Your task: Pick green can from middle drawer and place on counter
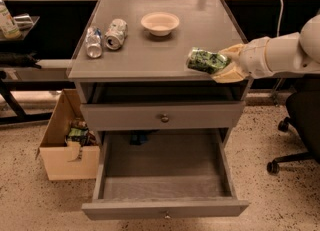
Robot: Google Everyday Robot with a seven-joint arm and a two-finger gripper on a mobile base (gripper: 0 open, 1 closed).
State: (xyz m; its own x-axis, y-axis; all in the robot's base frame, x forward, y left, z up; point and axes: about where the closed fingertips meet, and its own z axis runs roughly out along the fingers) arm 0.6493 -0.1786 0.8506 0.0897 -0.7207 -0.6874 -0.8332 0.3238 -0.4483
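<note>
Over the right front edge of the counter [165,50] hangs the gripper [222,65], reaching in from the right on its white arm [280,52]; its pale fingers [231,73] are clamped above and below the green can [206,60], which lies on its side in their grasp; whether the can touches the top I cannot tell from where I stand. Below, the middle drawer [165,170] is pulled well out, its grey floor bare; the drawer above it [162,116] is closed. Toward the back left of the counter lie two silver cans [93,42] side by side, and a shallow cream bowl [160,23] sits near the back centre, well apart from the gripper. Left of the cabinet on the speckled floor is an open cardboard box [67,157] with odds and ends inside; a black office chair [300,120] stands at the right.
</note>
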